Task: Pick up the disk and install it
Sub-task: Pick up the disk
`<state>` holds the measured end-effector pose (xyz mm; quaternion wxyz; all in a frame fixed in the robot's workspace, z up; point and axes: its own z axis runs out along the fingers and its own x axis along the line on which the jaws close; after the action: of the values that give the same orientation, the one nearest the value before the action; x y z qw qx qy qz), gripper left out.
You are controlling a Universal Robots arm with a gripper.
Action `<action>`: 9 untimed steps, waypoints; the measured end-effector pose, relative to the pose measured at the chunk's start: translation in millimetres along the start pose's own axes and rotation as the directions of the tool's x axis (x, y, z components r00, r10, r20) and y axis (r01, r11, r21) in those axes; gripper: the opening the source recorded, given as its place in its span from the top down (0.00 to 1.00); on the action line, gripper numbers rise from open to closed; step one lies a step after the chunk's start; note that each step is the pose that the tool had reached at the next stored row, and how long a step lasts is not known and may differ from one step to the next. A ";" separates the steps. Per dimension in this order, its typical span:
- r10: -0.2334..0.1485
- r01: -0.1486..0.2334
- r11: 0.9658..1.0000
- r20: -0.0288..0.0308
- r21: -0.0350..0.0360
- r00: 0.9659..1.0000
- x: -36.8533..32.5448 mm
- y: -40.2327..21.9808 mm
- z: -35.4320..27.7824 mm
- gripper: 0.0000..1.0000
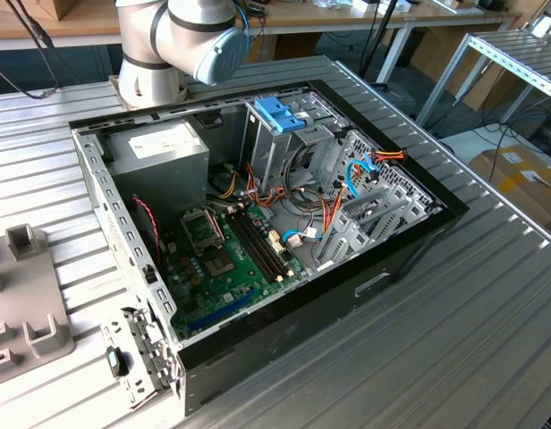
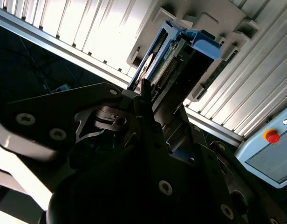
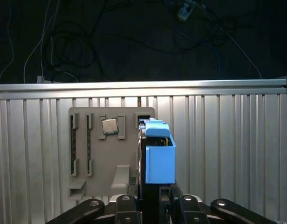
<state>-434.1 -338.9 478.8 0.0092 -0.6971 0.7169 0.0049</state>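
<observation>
Gripper [image 3: 152, 189]: black metal linkage fingers [image 2: 144, 93] with round screw heads. The jaws are narrow and closed on the disk [image 3: 160, 158], one finger against each flat face at its near end.

The disk is a flat rectangular slab standing on edge in a smooth light-blue plastic carrier frame. The second wrist view shows it edge-on [image 2: 174, 60], with a row of connector pins along the dark body and a blue tab at the far end. It stands over the edge of a grey plastic tray [image 3: 94, 154] that is matte, with moulded slots and small upright brackets. The far end of the disk is well clear of the slots. A square metal-topped chip [image 3: 110, 126] lies in a tray pocket beside the disk.

The tray lies on a ribbed aluminium table [image 3: 227, 154] with long parallel grooves.

In the exterior view, the arm [image 1: 182, 36] is grey with a light-blue joint cap. In front of it on the table is an open black computer case [image 1: 410, 246] holding:
- a green motherboard [image 1: 222, 259]
- a boxy grey power supply [image 1: 159, 147]
- orange and red cables [image 1: 334, 210]
- a perforated grey metal drive cage [image 1: 275, 152] with a fixed blue latch [image 1: 280, 113] on top

The grey tray [image 1: 29, 308] sits at the exterior view's left, well apart from the drive cage.
</observation>
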 end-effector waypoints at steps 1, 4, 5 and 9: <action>0.000 0.000 1.000 0.000 0.000 1.000 0.0 0.0 0.0 0.65; 0.000 0.000 1.000 0.000 0.000 1.000 0.0 -0.1 -0.1 0.65; 0.000 0.000 1.000 0.000 0.000 1.000 -0.1 -0.6 -0.2 0.65; 0.000 0.000 1.000 0.000 0.000 1.000 -0.1 -3.1 -0.1 0.65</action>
<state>-431.0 -338.9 478.9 0.0091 -0.6971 0.7169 0.0049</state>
